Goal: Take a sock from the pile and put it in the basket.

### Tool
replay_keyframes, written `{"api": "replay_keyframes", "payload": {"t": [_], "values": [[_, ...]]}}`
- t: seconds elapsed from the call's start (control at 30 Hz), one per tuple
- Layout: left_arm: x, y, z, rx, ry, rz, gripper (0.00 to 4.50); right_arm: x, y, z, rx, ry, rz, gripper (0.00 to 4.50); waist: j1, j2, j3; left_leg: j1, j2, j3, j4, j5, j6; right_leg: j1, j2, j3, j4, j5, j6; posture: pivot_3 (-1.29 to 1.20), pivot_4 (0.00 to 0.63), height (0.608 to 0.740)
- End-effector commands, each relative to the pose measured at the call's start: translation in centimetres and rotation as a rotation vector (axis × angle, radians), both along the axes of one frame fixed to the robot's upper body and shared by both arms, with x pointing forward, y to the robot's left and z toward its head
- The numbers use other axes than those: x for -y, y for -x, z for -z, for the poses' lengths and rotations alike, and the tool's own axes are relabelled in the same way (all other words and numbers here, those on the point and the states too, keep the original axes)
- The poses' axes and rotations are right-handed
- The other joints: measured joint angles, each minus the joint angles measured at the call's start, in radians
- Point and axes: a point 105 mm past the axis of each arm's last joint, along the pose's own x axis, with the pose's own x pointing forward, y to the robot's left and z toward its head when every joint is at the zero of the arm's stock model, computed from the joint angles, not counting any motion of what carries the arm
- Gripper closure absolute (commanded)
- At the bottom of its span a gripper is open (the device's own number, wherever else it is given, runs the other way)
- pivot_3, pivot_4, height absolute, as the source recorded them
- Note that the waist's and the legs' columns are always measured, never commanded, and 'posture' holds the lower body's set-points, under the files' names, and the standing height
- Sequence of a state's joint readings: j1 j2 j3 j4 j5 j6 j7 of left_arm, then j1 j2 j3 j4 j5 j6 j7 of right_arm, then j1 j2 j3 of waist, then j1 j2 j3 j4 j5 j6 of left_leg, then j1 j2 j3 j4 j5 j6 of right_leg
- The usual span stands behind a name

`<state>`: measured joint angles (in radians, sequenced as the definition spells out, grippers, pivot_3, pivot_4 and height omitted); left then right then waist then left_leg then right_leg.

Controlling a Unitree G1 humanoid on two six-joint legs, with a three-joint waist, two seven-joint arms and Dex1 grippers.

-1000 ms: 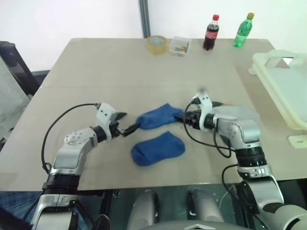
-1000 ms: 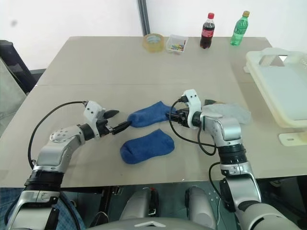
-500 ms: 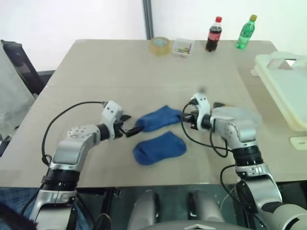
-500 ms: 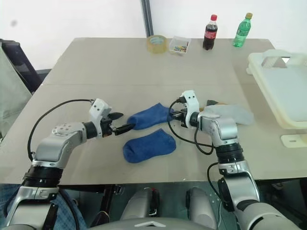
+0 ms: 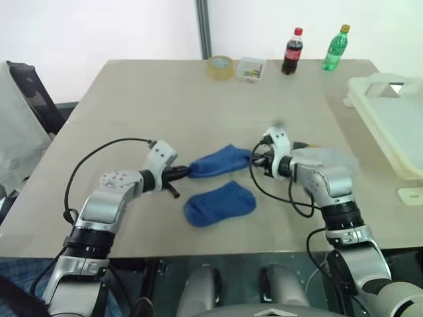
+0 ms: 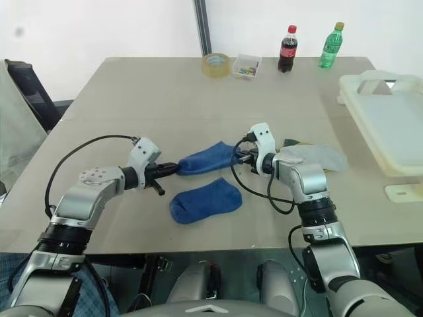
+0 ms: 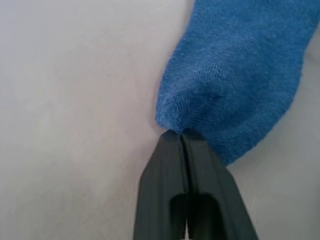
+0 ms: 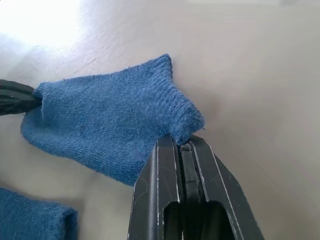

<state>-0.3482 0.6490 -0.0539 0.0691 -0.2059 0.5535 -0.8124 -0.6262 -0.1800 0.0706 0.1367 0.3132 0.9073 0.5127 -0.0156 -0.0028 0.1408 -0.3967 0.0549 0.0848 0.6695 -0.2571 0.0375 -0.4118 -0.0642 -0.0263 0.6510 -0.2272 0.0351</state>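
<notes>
A royal-blue sock (image 5: 218, 160) lies stretched across the middle of the table between my two grippers. My left gripper (image 5: 185, 173) is shut on its toe end, and the pinch shows close up in the left wrist view (image 7: 180, 137). My right gripper (image 5: 253, 160) is shut on the ribbed cuff (image 8: 177, 120). A second blue sock (image 5: 219, 203) lies flat just in front. What I can see of the pile is a pale grey sock (image 6: 317, 157) with a bit of yellow (image 6: 291, 142), behind my right forearm. The cream basket (image 6: 390, 125) stands at the table's right edge.
Along the far edge stand a tape roll (image 5: 220, 65), a small clear box (image 5: 250, 68), a cola bottle (image 5: 292, 51) and a green bottle (image 5: 334, 47). A dark chair (image 5: 33, 99) sits off the table's left side. A small white piece (image 5: 411, 195) lies near the basket.
My left gripper went from open at the sock's toe to shut on it. My right gripper closed on the cuff. The camera view shifted slightly.
</notes>
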Motion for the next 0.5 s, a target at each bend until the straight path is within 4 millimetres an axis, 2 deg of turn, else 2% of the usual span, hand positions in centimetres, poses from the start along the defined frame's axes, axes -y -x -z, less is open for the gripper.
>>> {"api": "replay_keyframes", "payload": {"t": [0.03, 0.17, 0.27, 0.4, 0.5], "values": [[0.4, 2.3, 5.4, -0.184, -0.036, 0.017, 4.41, 0.0, 0.0, -0.9, 0.058, 0.007, -0.008, 4.5, 0.001, 0.001, -0.001, 0.0, 0.0, 0.0, 0.0, 0.0, 0.0, 0.0, 0.0, 0.0, 0.0, 0.0, 0.0, 0.0, 0.15, 0.74], [0.7, 2.0, 4.7, -0.138, 0.008, 0.001, 4.41, 0.1, 0.2, -1.3, 0.08, 0.015, -0.028, 4.5, 0.005, 0.002, -0.001, -0.001, 0.0, 0.0, 0.0, 0.0, 0.0, 0.0, -0.001, 0.0, -0.001, 0.0, 0.0, 0.0, 0.15, 0.74], [1.1, 1.8, 3.5, -0.073, 0.079, -0.003, 4.41, 0.4, 0.6, -1.8, 0.106, 0.046, -0.04, 4.5, 0.004, 0.002, -0.001, -0.002, 0.0, 0.0, 0.0, 0.0, 0.0, 0.0, -0.002, 0.0, -0.002, 0.0, 0.0, 0.0, 0.15, 0.74], [1.9, 2.5, 0.0, -0.006, 0.354, -0.021, 4.41, 0.7, 1.8, -2.4, 0.135, 0.08, -0.081, 4.5, 0.002, 0.001, -0.001, -0.004, 0.001, 0.0, -0.001, -0.001, 0.002, -0.001, -0.002, 0.0, -0.006, 0.0, 0.001, 0.0, 0.15, 0.74], [1.9, 4.5, -1.9, -0.044, 0.54, -0.016, 4.41, 1.0, 3.0, -3.1, 0.141, 0.076, -0.087, 4.5, -0.003, -0.002, 0.001, -0.01, 0.002, -0.002, -0.001, -0.001, 0.002, -0.006, -0.002, -0.001, -0.006, 0.002, 0.004, 0.0, 0.15, 0.74]]}}
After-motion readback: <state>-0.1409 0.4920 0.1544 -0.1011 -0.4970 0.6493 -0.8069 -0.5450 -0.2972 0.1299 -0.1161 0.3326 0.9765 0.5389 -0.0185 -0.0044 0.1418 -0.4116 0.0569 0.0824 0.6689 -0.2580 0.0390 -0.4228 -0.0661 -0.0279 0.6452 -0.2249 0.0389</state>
